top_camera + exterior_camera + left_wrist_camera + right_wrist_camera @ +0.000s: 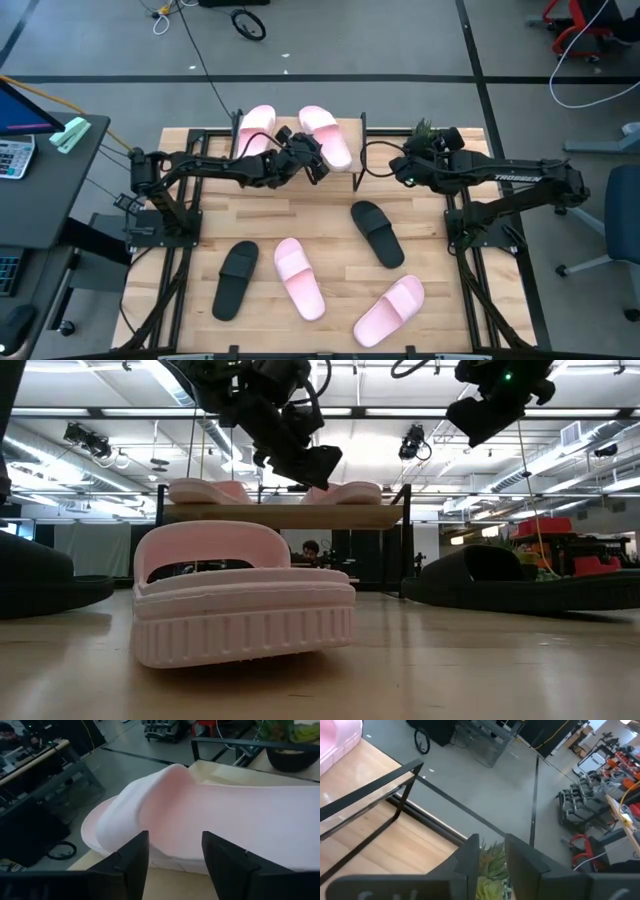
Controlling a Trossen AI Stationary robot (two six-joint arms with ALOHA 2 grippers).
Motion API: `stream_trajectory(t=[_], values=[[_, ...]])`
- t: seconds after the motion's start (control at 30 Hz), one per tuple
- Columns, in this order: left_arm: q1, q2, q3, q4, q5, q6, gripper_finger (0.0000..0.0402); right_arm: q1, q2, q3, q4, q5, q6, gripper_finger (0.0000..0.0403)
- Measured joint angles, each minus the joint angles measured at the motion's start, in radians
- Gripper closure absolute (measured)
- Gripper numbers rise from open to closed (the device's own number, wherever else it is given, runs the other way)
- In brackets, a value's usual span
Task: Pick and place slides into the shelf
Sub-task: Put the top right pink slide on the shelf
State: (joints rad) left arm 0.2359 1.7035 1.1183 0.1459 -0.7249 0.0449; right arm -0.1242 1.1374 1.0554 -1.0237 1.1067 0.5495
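Note:
The shelf (pixel 285 122) stands at the table's far edge, and its plank (pixel 290 515) carries two pink slides side by side (pixel 255 128) (pixel 325 135). My left gripper (pixel 316 163) is open just above and in front of the right-hand one (pixel 210 820), its fingers near the slide's side edge without touching. Two more pink slides (pixel 300 277) (pixel 390 310) and two black slides (pixel 236 278) (pixel 378 232) lie sole-down on the table. My right gripper (pixel 418 150) hangs in the air right of the shelf, narrowly open.
A small green plant (pixel 490 870) sits under my right gripper, by the shelf's black right frame (pixel 362 130). A desk with a calculator (pixel 15 155) stands left of the table. Bare wood lies between the shelf and the slides on the table.

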Motion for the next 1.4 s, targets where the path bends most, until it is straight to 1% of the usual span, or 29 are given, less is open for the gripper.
stream_trajectory(t=[0.17,0.27,0.37,0.5,0.57,0.67,0.87,0.93,1.07,1.3,1.4], values=[[0.022,0.0,0.0,0.0,-0.008,0.002,0.0214,0.0,0.0,0.0,0.0,-0.04,0.001,0.0305],[0.032,0.0,0.0,-0.001,-0.009,0.002,0.0212,0.003,0.0,0.0,0.0,-0.047,0.001,0.0305],[0.015,0.0,0.0,-0.002,-0.009,0.004,0.0216,0.003,0.0,0.0,0.0,-0.049,0.001,0.0305],[-0.012,0.0,0.0,0.004,-0.015,0.089,0.0226,0.003,0.0,0.0,0.0,-0.049,0.001,0.0305],[-0.013,0.0,0.0,0.013,-0.045,0.119,0.0229,0.003,0.0,0.0,0.0,-0.049,0.001,0.0305],[0.011,0.0,0.0,0.029,-0.061,0.119,0.0227,0.003,0.0,0.0,0.0,-0.049,0.013,0.0305],[0.062,-0.001,0.0,0.028,-0.059,0.097,0.0209,0.002,0.0,0.0,0.0,-0.049,0.05,0.0305],[0.072,-0.001,0.0,0.028,-0.046,0.097,0.0203,0.002,0.0,0.0,0.0,-0.049,0.051,0.0305],[0.097,-0.002,0.001,0.027,0.013,0.096,0.0198,0.002,0.0,0.0,0.0,-0.049,0.051,0.0305],[0.135,-0.002,0.001,0.029,0.041,0.092,0.0212,0.002,0.0,0.0,0.0,-0.046,0.051,0.0305],[0.154,-0.002,0.001,0.03,0.082,0.033,0.0217,0.002,0.0,0.0,0.0,-0.042,0.051,0.0305]])
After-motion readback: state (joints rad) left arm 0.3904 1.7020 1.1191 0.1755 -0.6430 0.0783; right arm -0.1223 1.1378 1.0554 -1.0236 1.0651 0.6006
